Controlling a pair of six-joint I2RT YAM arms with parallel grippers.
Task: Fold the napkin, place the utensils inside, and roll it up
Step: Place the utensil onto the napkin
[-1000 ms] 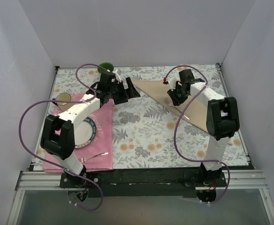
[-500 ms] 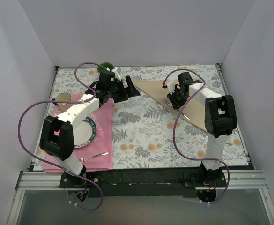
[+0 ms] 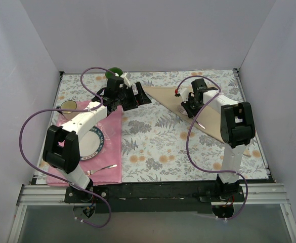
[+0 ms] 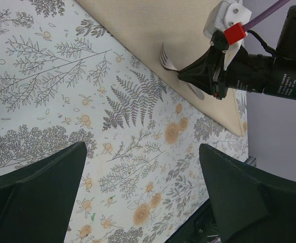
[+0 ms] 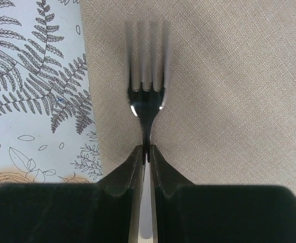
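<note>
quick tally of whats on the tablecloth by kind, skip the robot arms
napkin: 1
placemat: 1
plate: 1
cutlery: 2 (fork on the napkin, second piece on the placemat)
small dishes: 2 (yellow dish, green dish)
total: 7

Soft, even light fills all views; shadows are faint. The fork (image 5: 146, 96) carries two small glints, its tines blurred. The fingers (image 4: 36, 192) of the left gripper (image 4: 142, 147) look dark and soft-edged.
</note>
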